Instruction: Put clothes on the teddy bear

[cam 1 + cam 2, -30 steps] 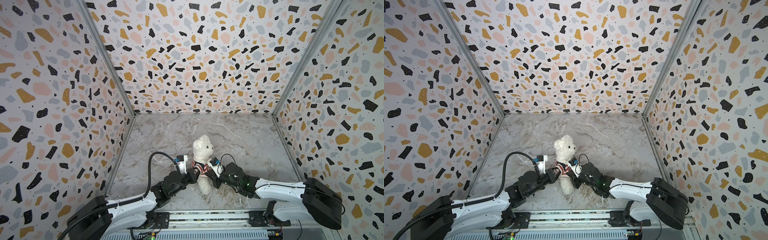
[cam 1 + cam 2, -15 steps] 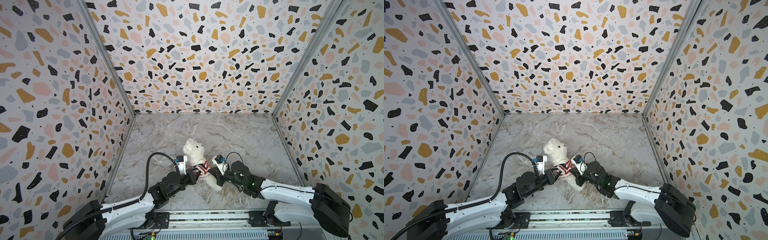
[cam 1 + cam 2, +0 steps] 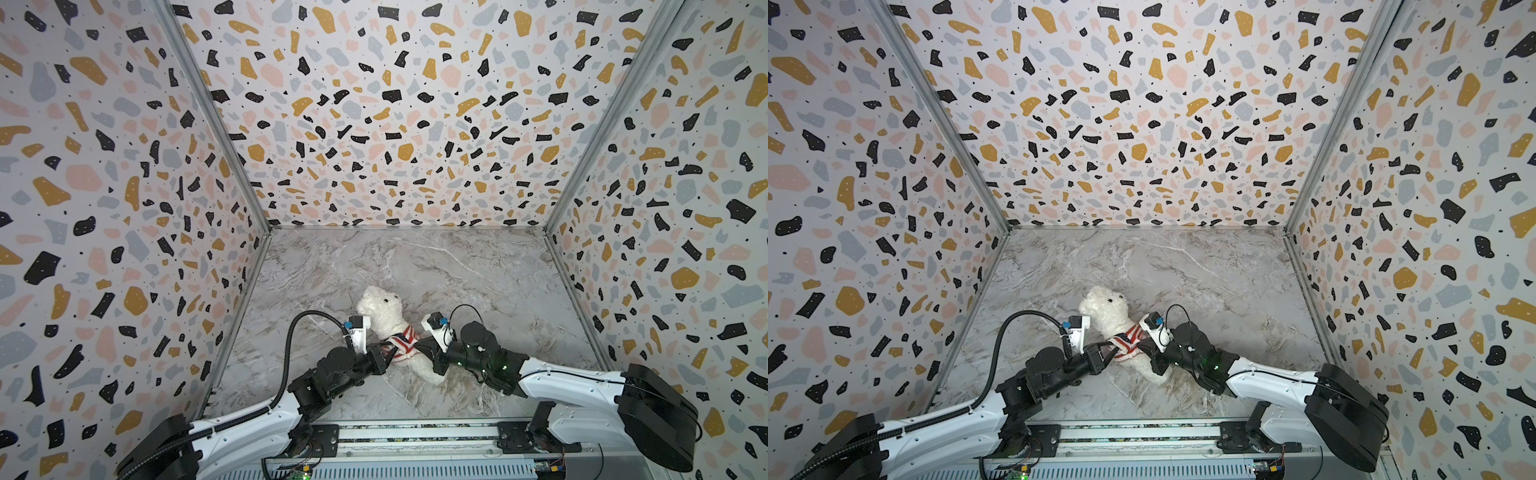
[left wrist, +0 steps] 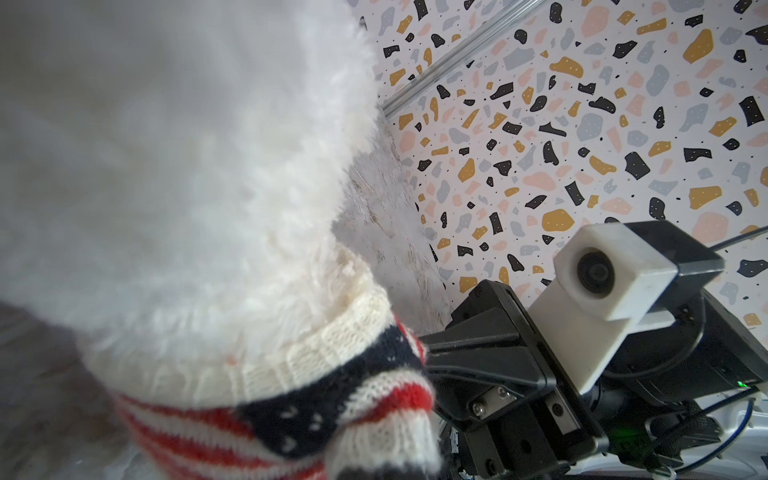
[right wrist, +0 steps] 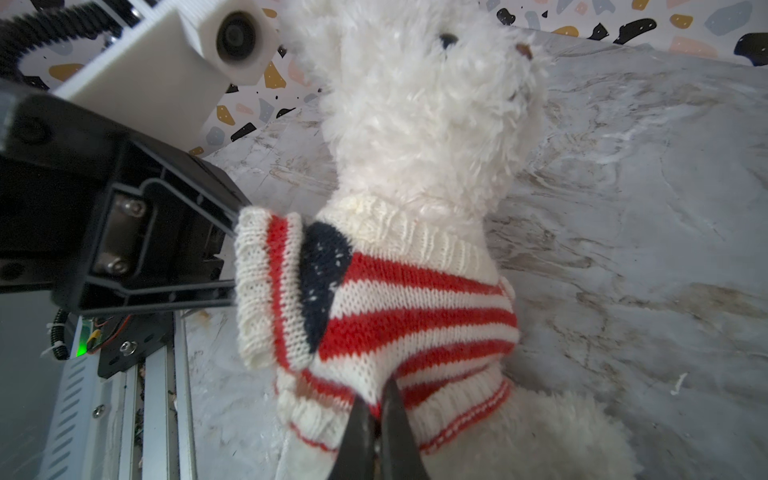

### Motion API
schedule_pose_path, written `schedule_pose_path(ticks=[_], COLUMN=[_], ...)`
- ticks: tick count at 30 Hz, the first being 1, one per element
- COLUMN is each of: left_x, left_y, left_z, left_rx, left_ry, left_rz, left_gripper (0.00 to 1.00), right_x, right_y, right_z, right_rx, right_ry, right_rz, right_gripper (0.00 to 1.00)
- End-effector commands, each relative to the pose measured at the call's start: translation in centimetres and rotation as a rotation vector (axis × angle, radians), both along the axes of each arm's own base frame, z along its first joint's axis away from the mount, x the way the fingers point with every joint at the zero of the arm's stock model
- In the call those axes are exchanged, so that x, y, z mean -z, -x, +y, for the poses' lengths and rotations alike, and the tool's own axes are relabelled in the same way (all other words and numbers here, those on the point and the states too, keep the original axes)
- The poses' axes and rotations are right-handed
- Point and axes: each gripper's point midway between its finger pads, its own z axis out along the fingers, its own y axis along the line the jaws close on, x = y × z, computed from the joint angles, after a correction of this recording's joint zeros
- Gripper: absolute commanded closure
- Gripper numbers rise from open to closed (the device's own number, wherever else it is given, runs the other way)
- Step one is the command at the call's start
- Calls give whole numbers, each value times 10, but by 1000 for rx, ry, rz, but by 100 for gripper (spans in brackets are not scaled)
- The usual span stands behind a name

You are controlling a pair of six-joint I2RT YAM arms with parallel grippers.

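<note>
in both top views the teddy bear (image 3: 384, 309) lay aslant on the marble tabletop (image 3: 478, 282), near the front edge and a little left of the middle, its head toward the far left and its legs toward the near right; we found it between the two arms, the left arm (image 3: 332, 370) reaching in from the near left and the right arm (image 3: 478, 353) from the near right; a red-and-white striped knit sweater (image 3: 403, 338) with a navy patch sat on its body, the cream collar (image 5: 407, 232) round the neck and the ribbed hem (image 5: 465, 399) low on the belly; in the right wrist view the right jaws were pinched narrow on the hem; one sleeve (image 5: 266, 286) stood out sideways to meet the left jaws, which were closed on the sweater there; we could not tell whether a paw was inside that sleeve; in the left wrist view white fur filled the upper left of the picture, with the sweater just below it; speckled terrazzo walls (image 3: 395, 104) stood round the tabletop on three sides
</note>
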Motion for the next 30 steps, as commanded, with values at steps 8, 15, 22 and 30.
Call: schedule_pose_path(ticks=[8,15,22,30], left_x=[16,21,24,21], left_y=[-6,-5,-2,0], left_z=[18,19,19,15], left_rx=[-70,-71,-57,-32], left_ry=[-11,-5,-6,-11], left_rz=[4,13,19,9], left_gripper=[100,100,100,100], right_x=[25,8,6,-1], right_y=[-7,10,12,15], right_z=[-9,23,32,42], right_rx=[50,-86,-102,-134], right_ry=[128,96,75,51], right_rz=[-27,-68,-57,-58], right_gripper=[81,63,53,46])
